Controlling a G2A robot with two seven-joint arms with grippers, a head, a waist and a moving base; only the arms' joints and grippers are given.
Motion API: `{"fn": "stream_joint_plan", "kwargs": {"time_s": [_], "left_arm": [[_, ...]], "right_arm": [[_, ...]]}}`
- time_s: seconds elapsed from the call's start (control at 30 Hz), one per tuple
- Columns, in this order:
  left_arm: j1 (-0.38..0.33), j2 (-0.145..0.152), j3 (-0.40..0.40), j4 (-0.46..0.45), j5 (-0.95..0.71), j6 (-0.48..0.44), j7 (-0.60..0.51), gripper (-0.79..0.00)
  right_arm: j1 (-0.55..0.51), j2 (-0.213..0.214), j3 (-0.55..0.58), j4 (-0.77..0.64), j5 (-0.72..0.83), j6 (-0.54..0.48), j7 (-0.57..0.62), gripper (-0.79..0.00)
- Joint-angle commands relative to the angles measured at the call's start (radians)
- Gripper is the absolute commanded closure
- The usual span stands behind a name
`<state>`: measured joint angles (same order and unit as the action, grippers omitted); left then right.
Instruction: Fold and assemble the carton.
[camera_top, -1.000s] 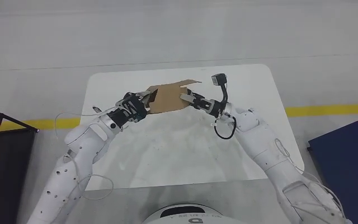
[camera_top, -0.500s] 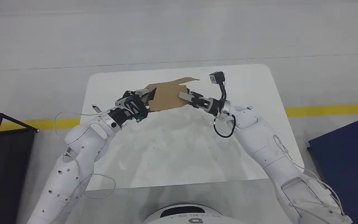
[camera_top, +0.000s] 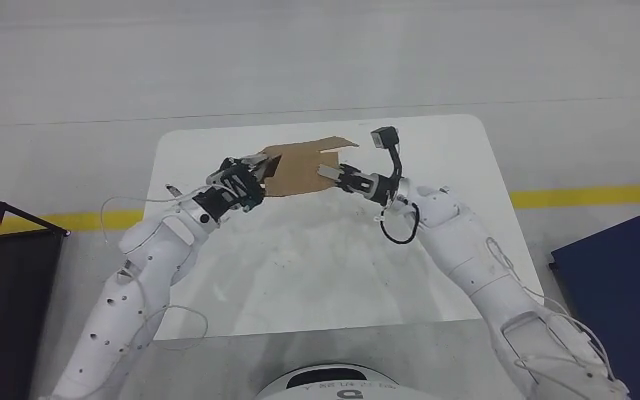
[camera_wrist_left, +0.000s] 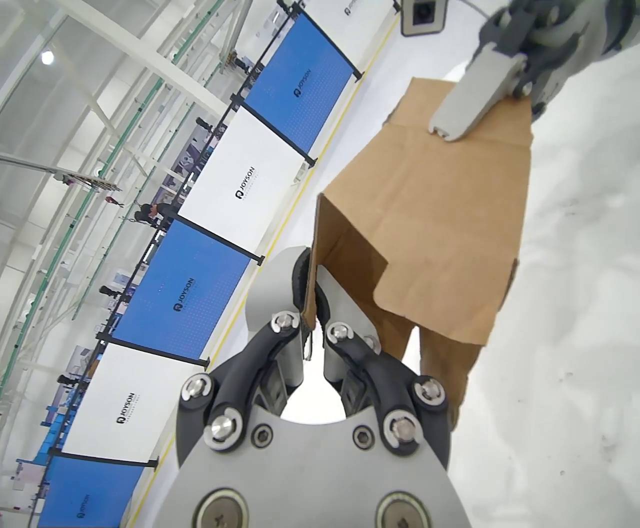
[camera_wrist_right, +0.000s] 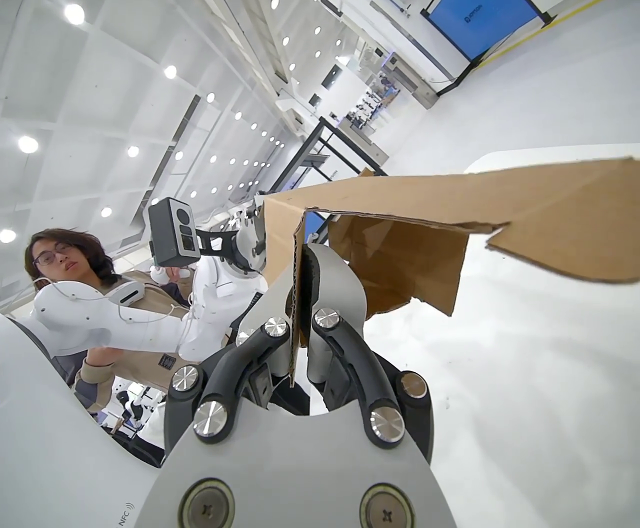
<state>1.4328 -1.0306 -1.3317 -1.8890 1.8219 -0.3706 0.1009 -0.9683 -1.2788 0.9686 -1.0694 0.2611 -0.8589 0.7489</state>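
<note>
The white table (camera_top: 300, 290) is smooth, with small grey scuffs; over its far half the two claws hold the carton (camera_top: 298, 170) between them; the left gripper (camera_wrist_left: 310, 285) is pinched tight on the thin edge of one side wall; the right gripper (camera_wrist_right: 299, 280) is pinched tight on the thin edge at the other end; the carton is plain brown cardboard, half opened like a flat-sided tube, with loose flaps and a wavy inner layer showing at the cut edge.

Carton (camera_wrist_left: 440, 210) edge in left claw (camera_wrist_left: 311, 295)
</note>
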Motion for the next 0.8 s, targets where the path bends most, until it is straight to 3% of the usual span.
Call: {"fn": "stream_joint_plan", "kwargs": {"time_s": [0.0,0.1,0.2,0.3,0.47,0.57,0.77], "left_arm": [[-0.008,-0.002,-0.013,0.015,-0.076,-0.014,-0.009,-0.785],[-0.024,-0.009,-0.037,0.052,-0.237,-0.027,-0.031,-0.785],[-0.046,-0.016,-0.076,0.096,-0.435,-0.014,-0.074,-0.785],[-0.058,-0.02,-0.118,0.13,-0.615,-0.011,-0.125,-0.785],[-0.064,-0.019,-0.176,0.177,-0.803,-0.031,-0.239,-0.785],[-0.071,-0.02,-0.189,0.207,-0.899,-0.024,-0.306,-0.785],[-0.075,-0.02,-0.196,0.212,-0.924,0.007,-0.342,-0.785]], "right_arm": [[-0.001,-0.001,0.007,-0.005,-0.045,-0.043,-0.037,0.0],[-0.006,0.002,0.055,-0.025,-0.26,-0.138,-0.181,0.0],[-0.054,-0.002,0.118,-0.117,-0.578,-0.122,-0.422,0.0],[-0.137,-0.01,0.141,-0.272,-1.025,0.054,-0.71,0.0],[-0.219,-0.016,0.103,-0.345,-1.478,0.284,-1.057,0.0],[-0.229,-0.019,0.081,-0.327,-1.607,0.381,-1.158,0.0],[-0.229,-0.019,0.081,-0.321,-1.615,0.392,-1.158,0.0]]}}
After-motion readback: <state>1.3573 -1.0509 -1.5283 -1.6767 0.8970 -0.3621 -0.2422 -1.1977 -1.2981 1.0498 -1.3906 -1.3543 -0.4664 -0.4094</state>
